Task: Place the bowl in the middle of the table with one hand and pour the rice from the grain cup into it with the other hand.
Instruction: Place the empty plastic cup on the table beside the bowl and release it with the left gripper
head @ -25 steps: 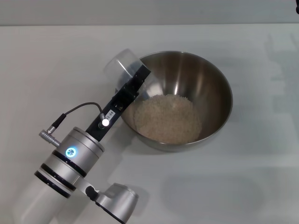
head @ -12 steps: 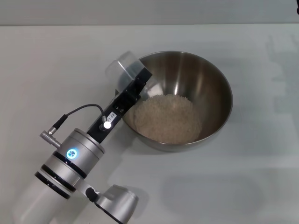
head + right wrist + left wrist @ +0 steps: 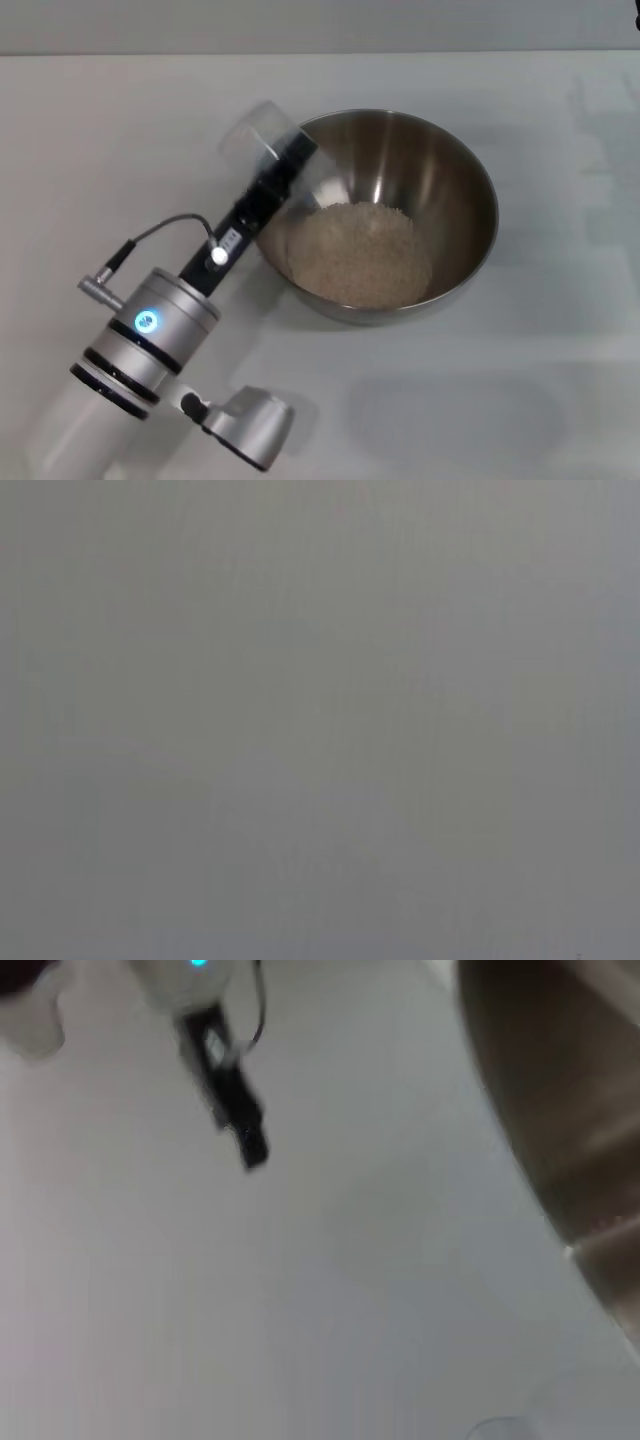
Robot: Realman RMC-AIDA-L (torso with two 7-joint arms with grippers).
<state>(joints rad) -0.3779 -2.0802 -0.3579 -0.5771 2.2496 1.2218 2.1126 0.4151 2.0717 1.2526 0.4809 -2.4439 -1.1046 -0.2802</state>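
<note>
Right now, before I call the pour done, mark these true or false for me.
1. The rice lies heaped inside the bowl. True.
2. The grain cup stands upright on the table. False: the left gripper holds it tipped at the bowl's rim.
3. The bowl lies overturned. False: it sits upright, open side up.
4. The right gripper appears in the head view. False: only the left arm shows.
5. Rice lies scattered across the table. False: none is visible there.

Grain cup (image 3: 262,142) blurred; left gripper (image 3: 290,160) grip unclear.
</note>
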